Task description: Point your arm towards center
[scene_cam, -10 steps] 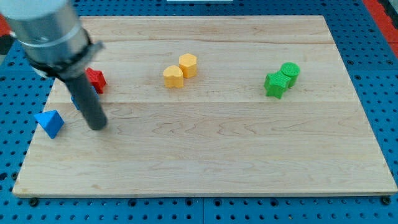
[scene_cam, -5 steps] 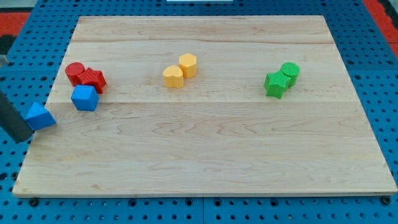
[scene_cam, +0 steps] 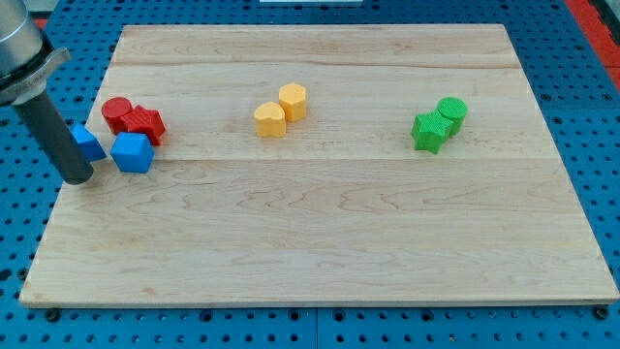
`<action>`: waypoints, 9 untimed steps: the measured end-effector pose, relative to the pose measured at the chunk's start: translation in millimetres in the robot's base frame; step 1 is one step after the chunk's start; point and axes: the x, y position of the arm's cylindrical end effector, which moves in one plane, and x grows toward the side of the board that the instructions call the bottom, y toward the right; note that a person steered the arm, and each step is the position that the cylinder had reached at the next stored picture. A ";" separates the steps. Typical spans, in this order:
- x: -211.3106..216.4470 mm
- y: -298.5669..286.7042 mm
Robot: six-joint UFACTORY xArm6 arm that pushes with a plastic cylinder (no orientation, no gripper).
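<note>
My tip (scene_cam: pixel 77 178) rests on the wooden board (scene_cam: pixel 320 242) near its left edge. A blue triangular block (scene_cam: pixel 89 142) sits just above and right of the tip, partly hidden by the rod. A blue cube (scene_cam: pixel 132 152) lies to the tip's right. A red cylinder (scene_cam: pixel 116 112) and a red star-like block (scene_cam: pixel 145 122) touch each other above the blue cube. Two yellow blocks (scene_cam: pixel 281 110) sit together at upper centre. A green star-like block (scene_cam: pixel 427 132) and a green cylinder (scene_cam: pixel 451 111) sit together at the right.
The board lies on a blue pegboard table (scene_cam: pixel 601 116). The arm's grey body (scene_cam: pixel 19 48) fills the view's top left corner.
The rod swung left off the board, then came back up and right. The blue triangular block moved from the left edge up and right, close to the blue cube.
</note>
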 end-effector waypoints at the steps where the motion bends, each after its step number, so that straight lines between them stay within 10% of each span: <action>1: 2.3 0.0; 6: 32.8 257.7; 9: 32.0 286.5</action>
